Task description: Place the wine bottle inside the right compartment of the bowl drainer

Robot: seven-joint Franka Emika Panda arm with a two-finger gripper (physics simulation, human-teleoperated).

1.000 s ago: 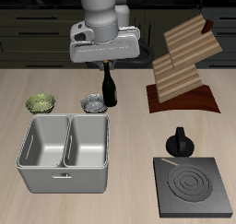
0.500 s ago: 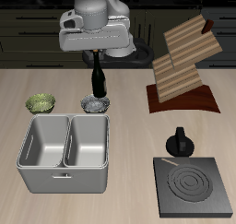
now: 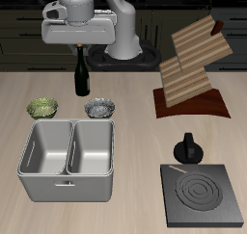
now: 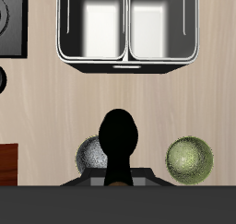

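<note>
A pale wooden worktop [image 3: 135, 122] carried a grey two-well bowl drainer [image 3: 68, 161] near its front edge, both wells bare. Farther back stood a slatted wooden rack [image 3: 193, 69], with a black square plate [image 3: 203, 196] marked with spiral rings and a black round-knobbed object [image 3: 187, 147] nearer the front. The gripper [image 3: 81, 51] hung above the worktop, its jaws closed on the neck of the wine bottle [image 3: 82, 76], held upright in the air behind the drainer. Beneath it sat a green bowl [image 3: 43, 107] and a grey bowl [image 3: 97, 108].
</note>
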